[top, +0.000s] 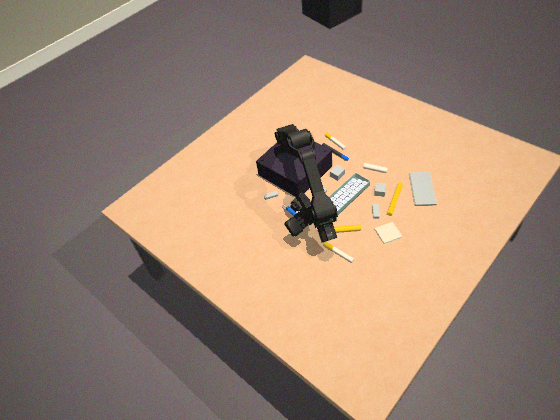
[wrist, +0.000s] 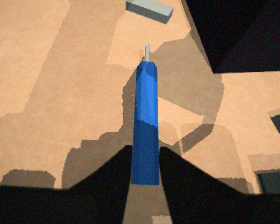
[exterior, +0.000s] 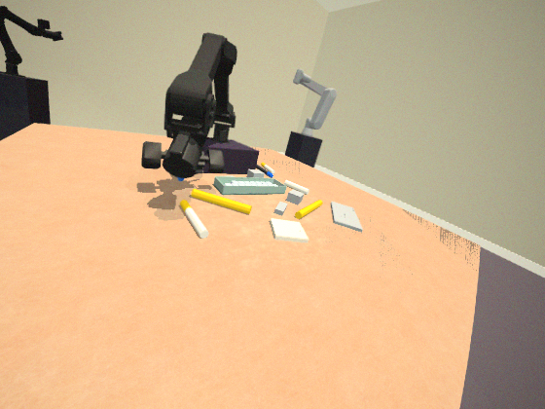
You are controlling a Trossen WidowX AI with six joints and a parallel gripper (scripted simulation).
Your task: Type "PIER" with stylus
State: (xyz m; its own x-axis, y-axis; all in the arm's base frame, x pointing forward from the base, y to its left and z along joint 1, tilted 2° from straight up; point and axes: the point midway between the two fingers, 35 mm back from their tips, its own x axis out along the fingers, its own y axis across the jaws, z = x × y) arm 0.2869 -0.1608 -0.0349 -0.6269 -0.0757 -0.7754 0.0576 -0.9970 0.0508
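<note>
The stylus (top: 291,211) (exterior: 180,179) (wrist: 147,110) is blue with a thin pale tip. My gripper (wrist: 145,152) is shut on its rear part. In the wrist view the tip points away from the fingers, above the table. In the top view the stylus is left of the keyboard (top: 352,190) (exterior: 249,188), not over it. The keyboard has white keys in a teal case. My arm hides its lower-left end in the top view. Only dark teal bits show at the right edge of the wrist view. The key letters are too small to read.
A small grey block (top: 271,195) (wrist: 150,11) lies beyond the stylus tip, near the dark arm base (top: 295,167) (wrist: 240,35). Yellow sticks (top: 395,198) (exterior: 221,202), a yellow-capped white marker (top: 340,252) (exterior: 196,220), other grey blocks and a cream pad (top: 388,232) (exterior: 289,230) lie around the keyboard.
</note>
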